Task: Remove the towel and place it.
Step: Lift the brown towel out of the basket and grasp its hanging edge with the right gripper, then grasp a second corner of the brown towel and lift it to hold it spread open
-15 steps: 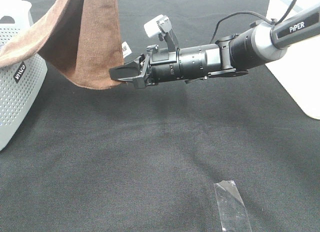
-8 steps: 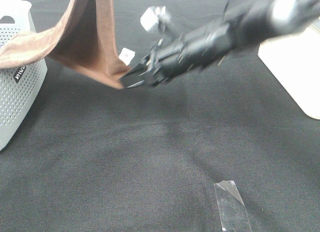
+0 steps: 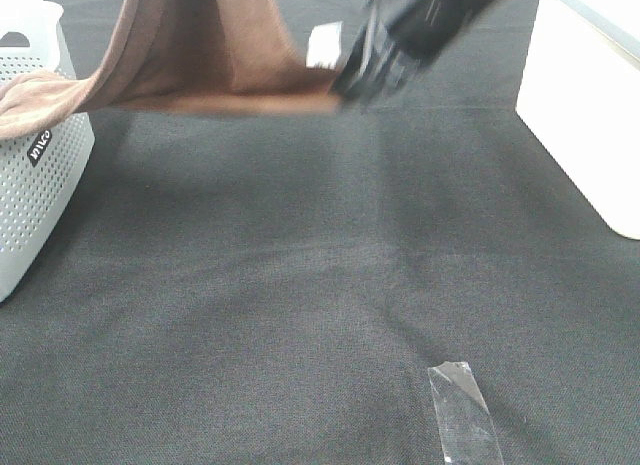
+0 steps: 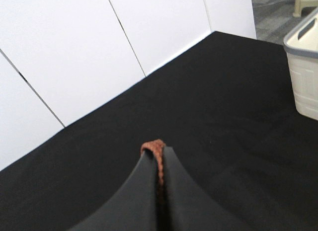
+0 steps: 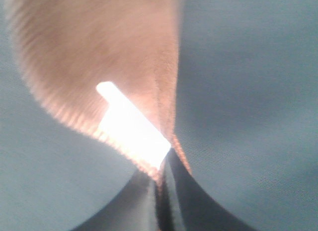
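Note:
The rust-brown towel (image 3: 215,60) hangs lifted over the black table, with one end still draped on the rim of the grey perforated basket (image 3: 35,185) at the left. My right gripper (image 3: 347,85), blurred by motion, is shut on the towel's corner by its white label (image 3: 325,45). The right wrist view shows the fingers closed on the towel's hem (image 5: 166,107) next to the label (image 5: 131,124). My left gripper (image 4: 159,164) is shut on a small fold of the towel's hem (image 4: 155,150). It is out of the exterior view.
A white box (image 3: 590,115) stands at the right edge of the table. A strip of clear tape (image 3: 465,415) lies on the black cloth at the front. A beige basket (image 4: 303,67) shows in the left wrist view.
My right gripper has swung up and to the right with the towel's corner. The towel's lower edge has risen and stretched out sideways. The basket has not moved.

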`<state>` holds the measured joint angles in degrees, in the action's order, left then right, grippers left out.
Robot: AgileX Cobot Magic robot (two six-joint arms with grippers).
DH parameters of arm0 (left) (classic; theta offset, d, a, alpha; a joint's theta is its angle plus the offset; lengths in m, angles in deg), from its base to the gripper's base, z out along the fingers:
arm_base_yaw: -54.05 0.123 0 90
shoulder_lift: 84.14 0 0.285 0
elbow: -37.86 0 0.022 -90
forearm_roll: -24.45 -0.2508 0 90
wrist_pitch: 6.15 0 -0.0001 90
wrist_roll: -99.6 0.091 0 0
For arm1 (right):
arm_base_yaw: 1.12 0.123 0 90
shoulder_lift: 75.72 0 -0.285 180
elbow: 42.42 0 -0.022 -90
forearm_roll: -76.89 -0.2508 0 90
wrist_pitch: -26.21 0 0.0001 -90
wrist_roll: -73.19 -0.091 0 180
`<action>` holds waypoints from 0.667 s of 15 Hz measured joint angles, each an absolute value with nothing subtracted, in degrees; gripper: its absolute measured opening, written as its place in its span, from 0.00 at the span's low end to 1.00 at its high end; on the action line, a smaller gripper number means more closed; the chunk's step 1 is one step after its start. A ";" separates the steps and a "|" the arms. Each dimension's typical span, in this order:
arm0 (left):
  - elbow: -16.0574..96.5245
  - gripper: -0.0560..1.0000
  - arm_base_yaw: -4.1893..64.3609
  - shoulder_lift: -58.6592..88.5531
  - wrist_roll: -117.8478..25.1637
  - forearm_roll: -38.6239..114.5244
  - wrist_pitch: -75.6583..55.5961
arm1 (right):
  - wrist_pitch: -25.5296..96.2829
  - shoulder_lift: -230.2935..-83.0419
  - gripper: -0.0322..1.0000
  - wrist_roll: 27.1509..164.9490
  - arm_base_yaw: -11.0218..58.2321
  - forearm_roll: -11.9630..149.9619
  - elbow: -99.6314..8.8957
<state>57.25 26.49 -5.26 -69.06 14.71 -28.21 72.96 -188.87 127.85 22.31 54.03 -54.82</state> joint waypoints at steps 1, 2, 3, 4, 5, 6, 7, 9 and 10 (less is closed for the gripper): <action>57.25 0.05 26.49 -5.26 -70.37 13.74 -27.18 | 75.14 -188.87 0.03 127.27 22.31 57.18 -57.80; 57.25 0.05 26.55 -5.26 -71.92 13.22 -26.26 | 77.49 -188.87 0.03 126.76 22.31 59.53 -60.26; 57.25 0.05 27.01 -5.26 -74.56 13.11 -25.28 | 79.09 -188.87 0.03 126.59 22.31 61.19 -62.67; 57.25 0.05 29.18 -5.26 -80.40 13.11 -24.14 | 81.56 -188.87 0.03 126.53 22.31 62.34 -67.54; 57.25 0.05 30.84 -5.26 -82.69 13.11 -23.91 | 82.36 -188.87 0.03 126.53 22.31 62.91 -69.54; 57.25 0.05 32.28 -5.26 -84.47 13.05 -23.79 | 83.33 -188.87 0.03 126.53 22.31 64.12 -71.43; 57.25 0.05 33.54 -5.26 -85.16 12.94 -23.79 | 83.91 -188.87 0.03 126.13 22.31 65.89 -73.27; 57.25 0.05 34.17 -5.26 -85.56 12.94 -22.99 | 85.00 -188.87 0.03 125.73 22.31 69.27 -77.22; 57.25 0.05 34.17 -5.26 -85.56 12.94 -21.50 | 85.11 -188.87 0.03 125.50 22.31 70.08 -79.05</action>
<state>57.25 34.17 -5.26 -85.56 12.94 -21.50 85.11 -188.87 125.50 22.31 70.08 -79.05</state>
